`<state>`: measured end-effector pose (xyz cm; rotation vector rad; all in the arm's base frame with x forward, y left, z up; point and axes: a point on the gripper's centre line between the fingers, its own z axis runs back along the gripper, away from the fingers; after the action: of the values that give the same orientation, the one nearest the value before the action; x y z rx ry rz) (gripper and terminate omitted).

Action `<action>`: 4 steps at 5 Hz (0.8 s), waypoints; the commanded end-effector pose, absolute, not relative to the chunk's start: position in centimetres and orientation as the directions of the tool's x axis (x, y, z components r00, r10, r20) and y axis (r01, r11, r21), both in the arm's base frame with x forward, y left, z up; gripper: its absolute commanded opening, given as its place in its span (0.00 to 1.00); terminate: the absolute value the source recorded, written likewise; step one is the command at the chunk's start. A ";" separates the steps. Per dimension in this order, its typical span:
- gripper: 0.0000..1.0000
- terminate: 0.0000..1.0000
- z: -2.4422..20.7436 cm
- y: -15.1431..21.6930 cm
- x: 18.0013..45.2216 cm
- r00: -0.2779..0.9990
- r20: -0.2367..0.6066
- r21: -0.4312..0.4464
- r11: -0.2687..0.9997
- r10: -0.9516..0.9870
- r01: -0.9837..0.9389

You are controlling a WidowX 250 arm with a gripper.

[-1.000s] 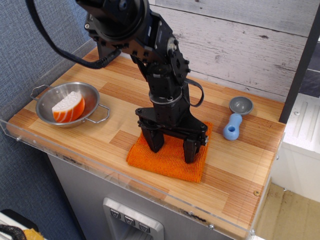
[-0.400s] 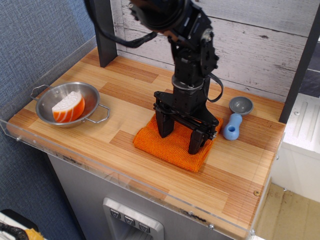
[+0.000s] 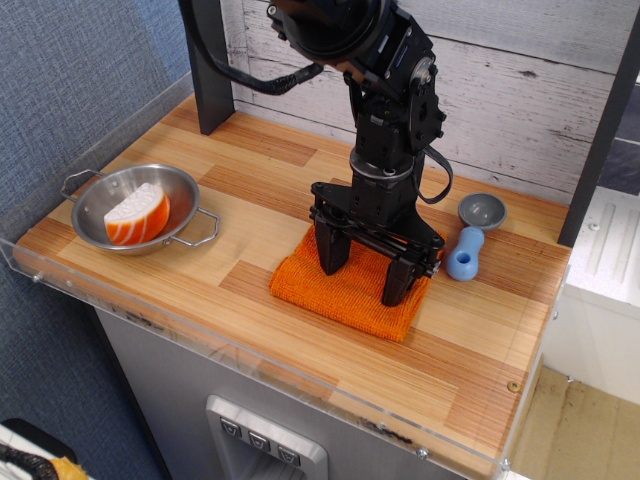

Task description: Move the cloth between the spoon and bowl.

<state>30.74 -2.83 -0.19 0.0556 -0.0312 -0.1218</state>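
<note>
The orange cloth lies flat on the wooden worktop, between the bowl at the left and the spoon at the right, though much nearer the spoon. Its right edge comes just beside the spoon's light-blue handle; whether they touch cannot be told. A broad strip of bare wood separates the cloth from the bowl.

The black hand points straight down over the cloth, its two fingers spread wide apart, one over the cloth's left part and the other over its right edge. The fingertips reach the cloth's surface or sit just above it; contact cannot be made out. Nothing is held between them.

The steel bowl sits near the worktop's left front corner and holds an orange-and-white wedge. The spoon lies with its grey scoop toward the plank wall at the back and its handle toward the front. A dark post stands at the back left. A clear plastic rim runs along the worktop's front edge.
</note>
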 end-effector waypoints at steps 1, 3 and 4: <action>1.00 0.00 -6.5 -0.1 30.1 0.997 -0.069 0.034 0.999 -0.021 0.024; 1.00 0.00 -6.7 0.3 32.3 0.995 -0.070 0.047 0.996 -0.073 0.076; 1.00 0.00 -6.8 0.3 32.9 0.993 -0.073 0.046 0.994 -0.096 0.100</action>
<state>35.99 -1.02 -0.13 0.0437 -0.1129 -0.0982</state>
